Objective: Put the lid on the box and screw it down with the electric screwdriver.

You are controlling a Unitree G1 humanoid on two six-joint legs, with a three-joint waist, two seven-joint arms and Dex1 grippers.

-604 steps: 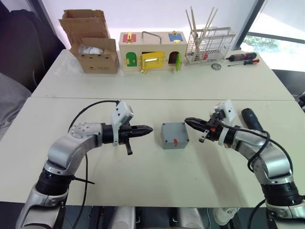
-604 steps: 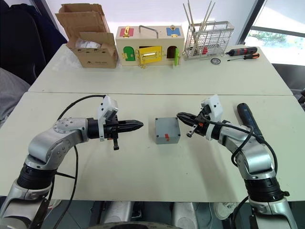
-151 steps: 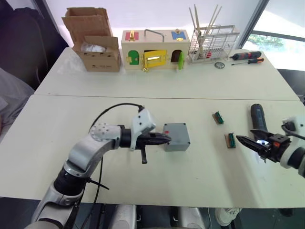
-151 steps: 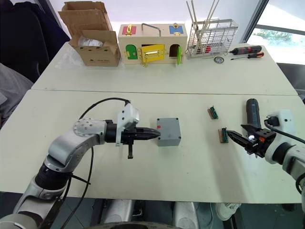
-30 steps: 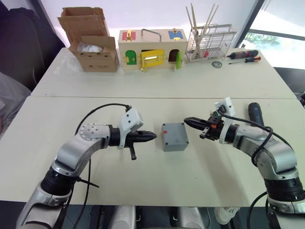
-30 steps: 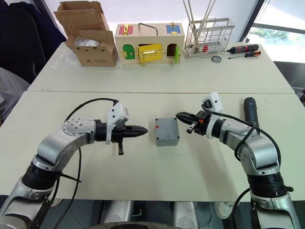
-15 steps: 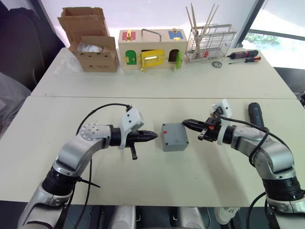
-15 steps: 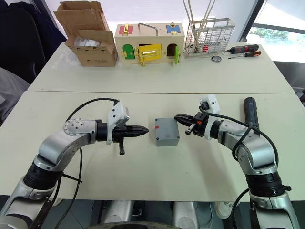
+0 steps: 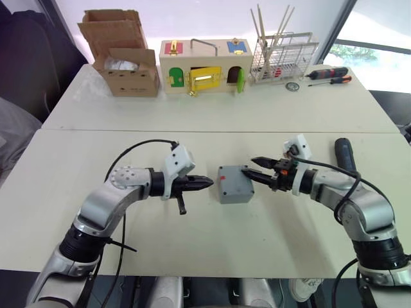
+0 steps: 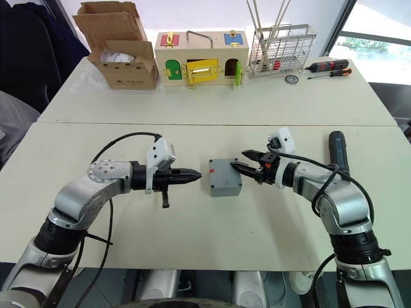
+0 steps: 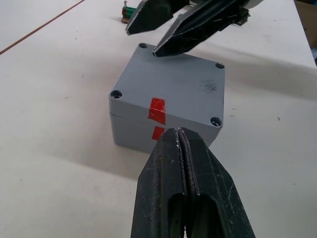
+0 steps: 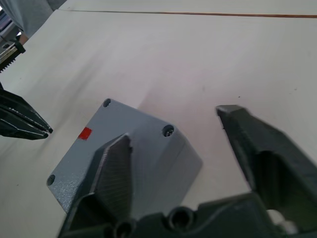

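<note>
The grey box stands mid-table with the lid seated on top; red tape crosses lid and box on the side facing my left gripper. My left gripper is shut and empty, its tip a short gap from that side. My right gripper is open at the box's opposite side, one finger low over the lid's edge near a corner screw hole, the other beyond the box. The black electric screwdriver lies on the table behind my right forearm.
Along the far table stand an open cardboard box, a wooden latch box and a wire rack, with hand screwdrivers to the right. A seam runs between the two tables.
My right gripper has opened and edged closer, so one finger now reaches over the lid's edge. The left gripper and the box have stayed put.
</note>
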